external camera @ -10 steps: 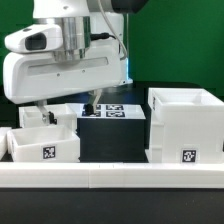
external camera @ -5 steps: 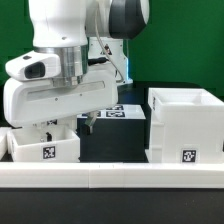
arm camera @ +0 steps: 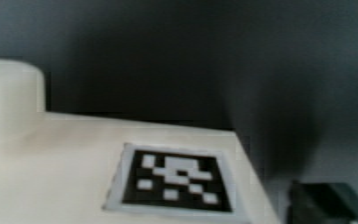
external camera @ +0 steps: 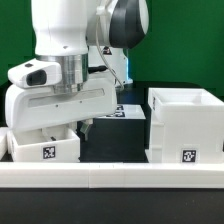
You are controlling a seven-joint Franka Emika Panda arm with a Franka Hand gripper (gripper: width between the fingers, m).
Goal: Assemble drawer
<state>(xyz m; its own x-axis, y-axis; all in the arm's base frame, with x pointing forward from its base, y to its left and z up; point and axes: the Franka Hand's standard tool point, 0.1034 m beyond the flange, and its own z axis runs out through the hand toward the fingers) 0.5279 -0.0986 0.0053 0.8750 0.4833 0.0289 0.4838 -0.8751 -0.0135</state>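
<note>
Box housing (external camera: 183, 118), exterior view's right: white all over; housing tag (external camera: 188, 155) on near face, black-and-white squares.
Tray (external camera: 25, 150), exterior view's left: white; tray tag (external camera: 47, 152) on near wall, same black-and-white pattern.
Marker board (external camera: 128, 111), far behind: white with black-and-white tags.
Rail (external camera: 110, 172), near edge: plain white.
Arm (external camera: 65, 30): white shell, black joint (external camera: 128, 20).
Table (external camera: 112, 142): black.
Backdrop (external camera: 190, 50): green.
Wrist view: white drawer part (arm camera: 51, 140) with black-and-white tag, dark grey beyond.
</note>
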